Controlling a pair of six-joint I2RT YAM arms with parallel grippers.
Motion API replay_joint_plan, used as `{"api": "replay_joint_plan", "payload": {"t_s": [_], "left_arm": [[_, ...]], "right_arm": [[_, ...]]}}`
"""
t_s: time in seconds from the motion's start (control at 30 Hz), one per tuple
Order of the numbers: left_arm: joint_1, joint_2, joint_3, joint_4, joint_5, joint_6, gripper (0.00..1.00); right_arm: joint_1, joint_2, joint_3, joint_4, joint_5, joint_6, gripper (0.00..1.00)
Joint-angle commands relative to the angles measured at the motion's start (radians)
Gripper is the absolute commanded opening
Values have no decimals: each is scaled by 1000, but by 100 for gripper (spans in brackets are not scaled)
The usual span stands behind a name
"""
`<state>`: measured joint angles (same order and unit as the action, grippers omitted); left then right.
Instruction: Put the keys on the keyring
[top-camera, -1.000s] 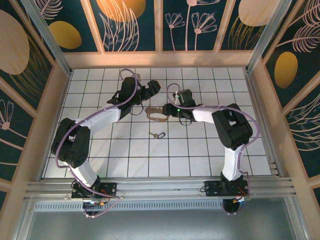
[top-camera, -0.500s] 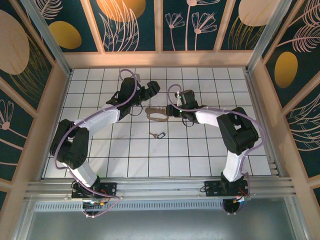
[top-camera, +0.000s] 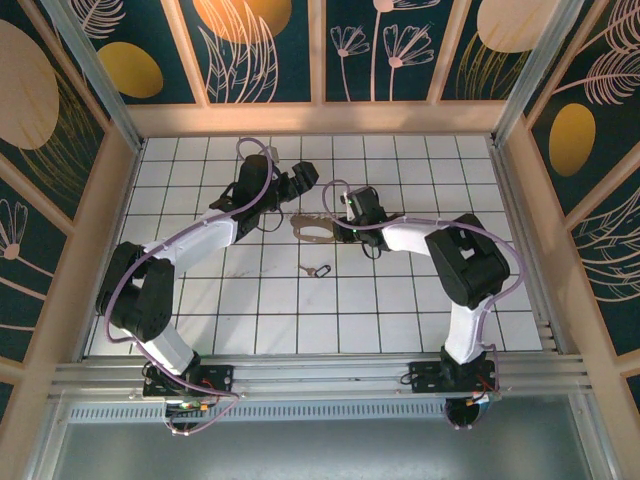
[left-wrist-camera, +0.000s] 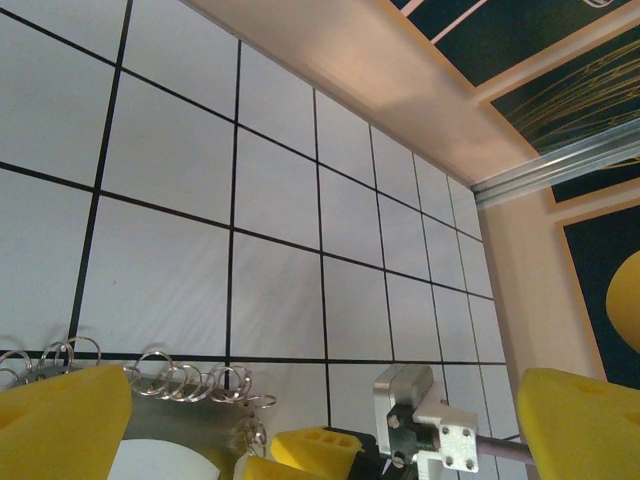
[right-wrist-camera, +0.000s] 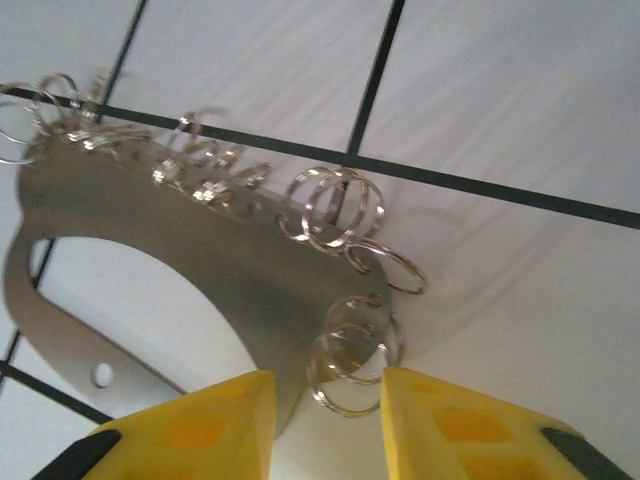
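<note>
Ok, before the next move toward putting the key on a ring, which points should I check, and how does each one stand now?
1. Right end effector straddles one small silver split ring: ok.
2. Its jaws closed firmly on that ring: not ok, a gap shows.
3. Left end effector open and free: ok.
4. Small silver key with dark head picked up: not ok, it lies on the white tiled table, apart from both arms.
5. Curved silver metal plate holding the rings lies flat: cannot tell.

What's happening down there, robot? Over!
Left fingers open, beside keyring. Right fingers straddle an end ring, grip unclear. Key lies loose on tiles, apart. Nothing blocking.
</note>
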<state>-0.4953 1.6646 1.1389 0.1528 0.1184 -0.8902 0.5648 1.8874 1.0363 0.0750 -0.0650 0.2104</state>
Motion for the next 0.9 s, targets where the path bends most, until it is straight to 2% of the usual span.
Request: {"api": "replay_joint_plan", "payload": {"t_s": [0.0,0.07,0.17,0.37,0.7,0.87], "left_arm": [[4,-35,-6,-7,-16,26,99],[4,-34,-5,-7,-16,26,99],[4,-34,-5,-7,-16,27,99],[4,-31,-4,-5,-13,25,99],[4,-26,4,-4,-10,22,99],[4,-23,10,-9,-8,24,99]], "right_arm": [[12,9,21,-28,33,-26,33],[15,-8,13,-31,37,-19,34],[15,-39,-8,-30,30,-1,41],[16,-83,-47,-25,-15,23,73],[12,-52,-36,4,-173,64,70],[12,-28,-14,2,-196,73,68]]}}
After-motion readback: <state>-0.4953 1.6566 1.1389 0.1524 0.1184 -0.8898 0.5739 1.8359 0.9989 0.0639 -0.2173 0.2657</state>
